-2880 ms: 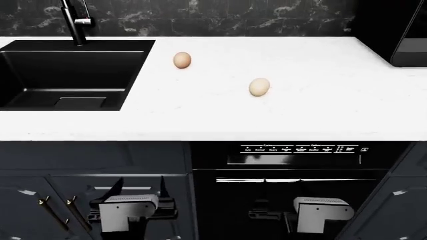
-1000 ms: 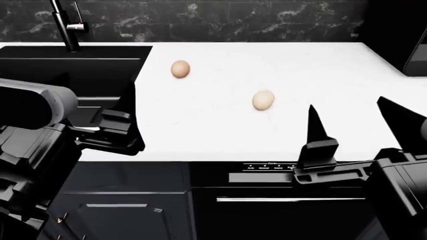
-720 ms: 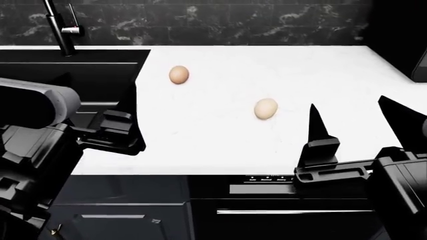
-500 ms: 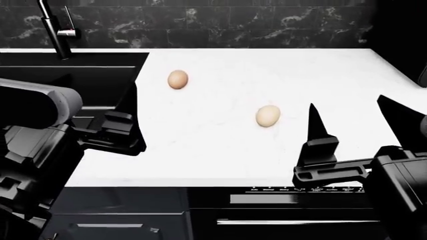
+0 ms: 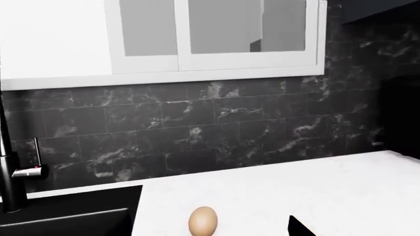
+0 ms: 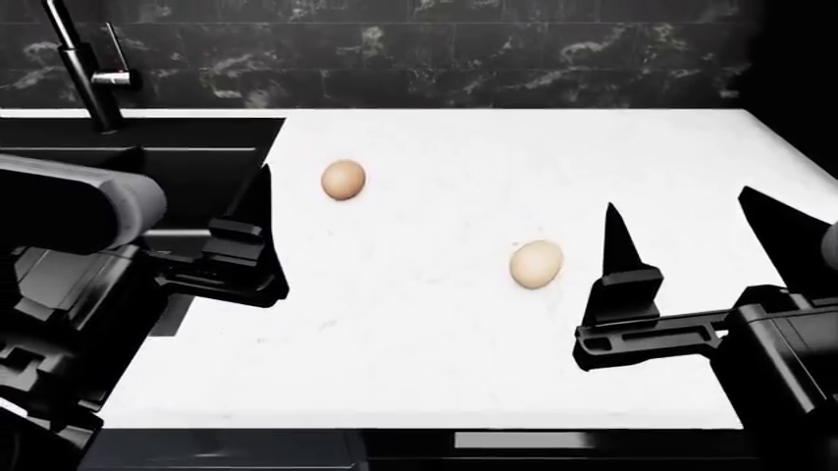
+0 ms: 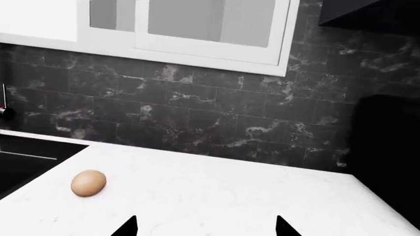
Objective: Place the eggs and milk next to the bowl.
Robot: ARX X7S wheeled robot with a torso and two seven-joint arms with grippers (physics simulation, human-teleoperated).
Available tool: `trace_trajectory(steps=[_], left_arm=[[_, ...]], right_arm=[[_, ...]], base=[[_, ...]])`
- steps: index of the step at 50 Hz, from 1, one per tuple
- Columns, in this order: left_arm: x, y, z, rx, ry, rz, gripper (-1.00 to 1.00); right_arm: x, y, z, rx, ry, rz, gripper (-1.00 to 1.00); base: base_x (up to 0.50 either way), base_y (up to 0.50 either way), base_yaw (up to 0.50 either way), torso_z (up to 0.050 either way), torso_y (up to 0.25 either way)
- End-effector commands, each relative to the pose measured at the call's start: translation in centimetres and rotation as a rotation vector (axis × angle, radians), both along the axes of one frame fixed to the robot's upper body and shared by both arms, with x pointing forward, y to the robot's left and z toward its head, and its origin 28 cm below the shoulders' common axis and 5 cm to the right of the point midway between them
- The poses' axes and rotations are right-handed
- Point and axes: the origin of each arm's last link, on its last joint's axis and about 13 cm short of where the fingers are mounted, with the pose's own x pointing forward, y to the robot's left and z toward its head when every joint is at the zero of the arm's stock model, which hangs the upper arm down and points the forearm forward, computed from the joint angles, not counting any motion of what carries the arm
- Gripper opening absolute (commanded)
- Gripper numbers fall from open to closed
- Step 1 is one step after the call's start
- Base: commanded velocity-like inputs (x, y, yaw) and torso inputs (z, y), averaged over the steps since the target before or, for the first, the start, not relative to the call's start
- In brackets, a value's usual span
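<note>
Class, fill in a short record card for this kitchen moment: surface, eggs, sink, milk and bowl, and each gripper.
Surface: white countertop
Far egg: lying beside the sink
Near egg: mid-counter, apart from the far egg
Faucet: behind the sink
Milk and bowl: not in any view
Left gripper: holds nothing; jaws cannot be judged
Right gripper: open, empty, just right of the near egg

Black two-arm robot, matte dark plastic and metal, angular parts.
Left arm point(image 6: 66, 245) has a rounded dark-grey cylindrical housing with a lighter grey sheen on top, blocky black links below; left gripper point(image 6: 249, 240) is black with a tapered pointed finger on a stepped block. Right gripper point(image 6: 701, 245) has two black, wedge-shaped fingers point(image 6: 618, 257) on a flat slotted bar; boxy black wrist housing behind.
</note>
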Motion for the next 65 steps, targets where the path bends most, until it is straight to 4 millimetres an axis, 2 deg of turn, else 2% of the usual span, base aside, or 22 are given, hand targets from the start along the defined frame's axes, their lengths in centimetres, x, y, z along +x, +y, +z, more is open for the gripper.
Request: trace_trajectory(steps=[1, 40, 53, 57, 65], left_arm=[[0.1, -0.1, 0.0, 0.005, 0.002, -0.002, 1.0], [0.3, -0.1, -0.2, 0.005, 0.013, -0.001, 1.0], [0.3, -0.2, -0.2, 0.004, 0.015, -0.006, 1.0], [0.3, -0.2, -0.3, 0.002, 0.019, -0.011, 1.0], [0.5, -0.2, -0.5, 0.007, 0.025, -0.019, 1.0]], right_arm=[[0.0, -0.1, -0.2, 0.004, 0.003, -0.002, 1.0], [0.2, -0.1, -0.6, 0.004, 0.013, -0.007, 1.0], [0.1, -0.3, -0.8, -0.006, 0.023, -0.021, 1.0], [-0.1, -0.6, -0.8, -0.01, 0.065, 0.005, 1.0], [-1.7, -2.6, -0.2, -0.027, 0.17, 0.128, 1.0]], base=[[0.21, 0.0, 0.0, 0.0, 0.0], [0.21, 0.0, 0.0, 0.0, 0.001], [0.02, 0.0, 0.0, 0.0, 0.0], [0.0, 0.0, 0.0, 0.0, 0.0], [0.0, 0.0, 0.0, 0.0, 0.0]])
